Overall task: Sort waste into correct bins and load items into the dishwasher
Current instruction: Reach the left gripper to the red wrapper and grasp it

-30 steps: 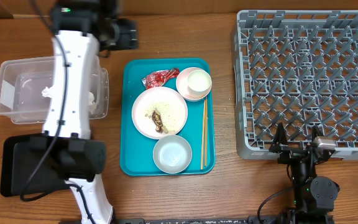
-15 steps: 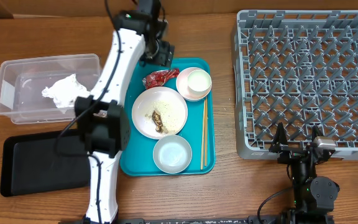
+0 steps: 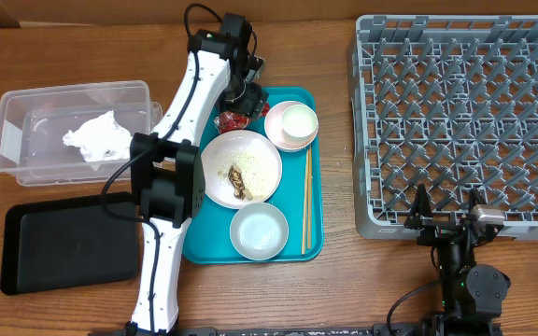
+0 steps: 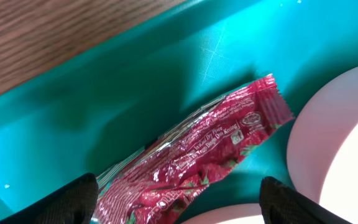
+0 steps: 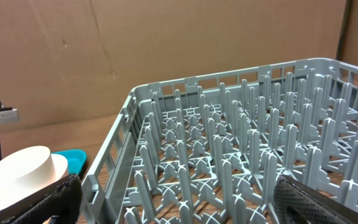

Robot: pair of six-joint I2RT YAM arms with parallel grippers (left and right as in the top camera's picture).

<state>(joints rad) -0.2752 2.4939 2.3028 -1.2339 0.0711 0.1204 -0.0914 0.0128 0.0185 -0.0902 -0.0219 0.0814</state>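
While the overhead view lays out the whole table (image 3: pixel 344 289), it hides the tips of the left gripper (image 3: pixel 239 105) beneath the arm, so we rely on the left wrist view for those. There the two dark fingertips (image 4: pixel 73 199) sit in the lower corners, spread wide and pinching nothing. The red wrapper (image 4: pixel 197 155) lies flat on the teal tray (image 4: pixel 104 93), stretched across the gap between them, and we cannot tell whether either tip touches it. The rim of the pink bowl (image 4: pixel 328 143) curves in at the right, just beside the wrapper's torn end.

From above we see what the wrist view leaves out. The white cup (image 3: pixel 299 121) sits inside that bowl. The plate (image 3: pixel 255 159) carries a brown scrap (image 3: pixel 238 180), and near the tray's front edge is the grey bowl (image 3: pixel 259 231). The chopsticks (image 3: pixel 306 201) lie along the tray's right side. A crumpled napkin (image 3: pixel 96 138) rests in the clear tub (image 3: pixel 26 131), with the black tray (image 3: pixel 63 247) in front of it.

The right gripper (image 3: pixel 446 207) hangs at the near edge of the rack (image 3: pixel 460 121), its jaws wide apart and holding nothing (its own camera looks across rows of grey pegs)
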